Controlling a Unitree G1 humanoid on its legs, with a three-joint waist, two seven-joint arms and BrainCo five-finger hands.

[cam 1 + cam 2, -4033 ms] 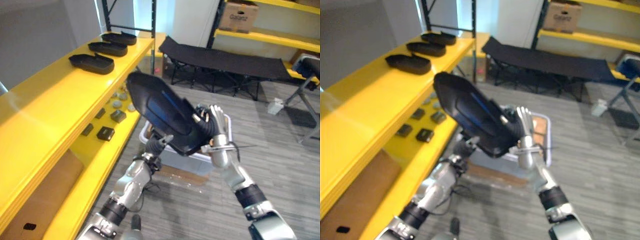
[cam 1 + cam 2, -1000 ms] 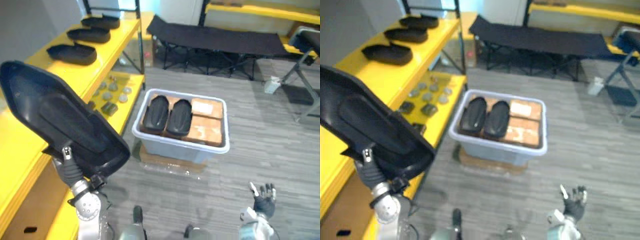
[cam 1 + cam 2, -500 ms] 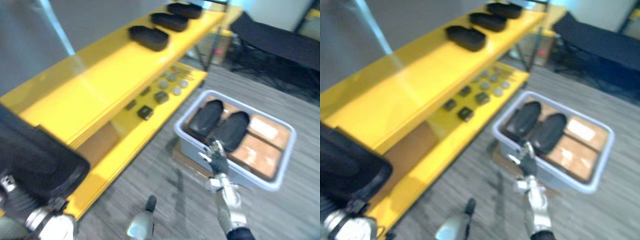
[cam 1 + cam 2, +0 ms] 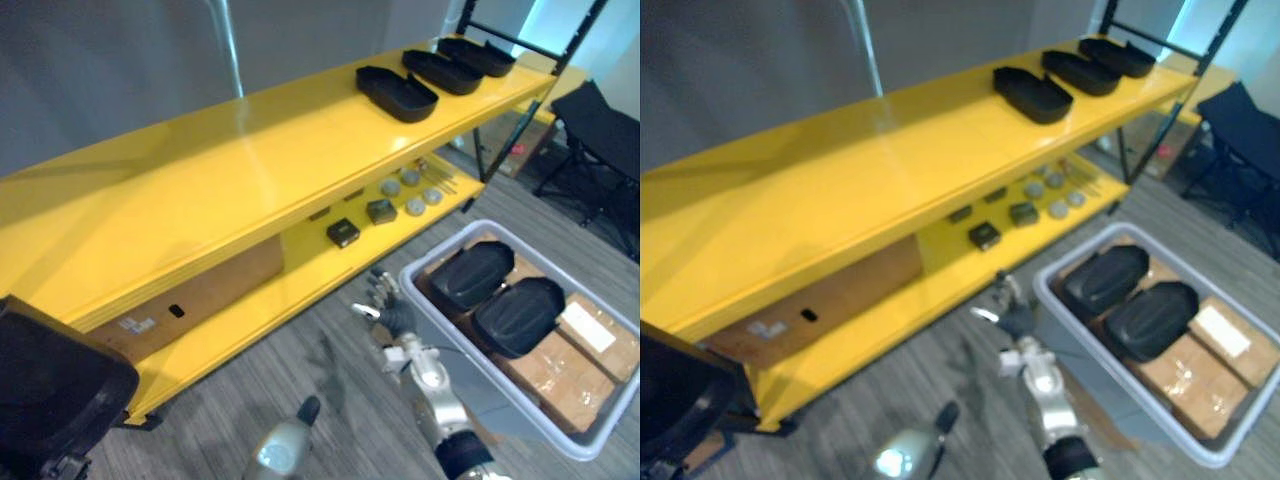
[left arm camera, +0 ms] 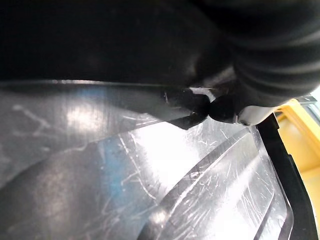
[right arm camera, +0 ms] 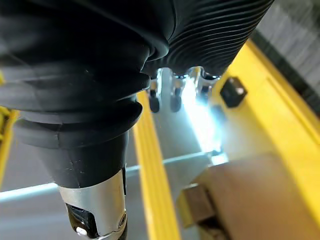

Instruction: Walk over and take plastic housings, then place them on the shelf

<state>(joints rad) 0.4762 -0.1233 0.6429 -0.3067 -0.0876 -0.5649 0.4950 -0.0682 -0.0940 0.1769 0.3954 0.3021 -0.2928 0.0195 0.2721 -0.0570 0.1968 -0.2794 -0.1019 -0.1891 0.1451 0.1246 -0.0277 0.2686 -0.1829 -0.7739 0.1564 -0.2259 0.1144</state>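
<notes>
Yellow shelf [image 4: 200,190] spans the room; off its near end the plastic housing [image 4: 50,395] sits at the left hand [image 5: 260,45], which grips it; the right hand [image 4: 385,312] hangs before it, fingers loose. It seems light, stiff, slick; best gripped by its rim.

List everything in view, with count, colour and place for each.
shelf: 1, yellow, two levels, along the robot's left
shelf housings: 3, black, in a row at the far end of the top level
small parts: several, dark and grey, on the lower level
cardboard box: 1, brown, on the lower level
bin: 1, grey, on the floor beside the shelf
bin housings: 2, black, side by side in the bin
packed boxes: at least 2, brown, in the bin
cot: 1, black, far right
carried housing: 1, black, lower left
left hand: gripping the carried housing
right hand: open, above the floor by the bin
</notes>
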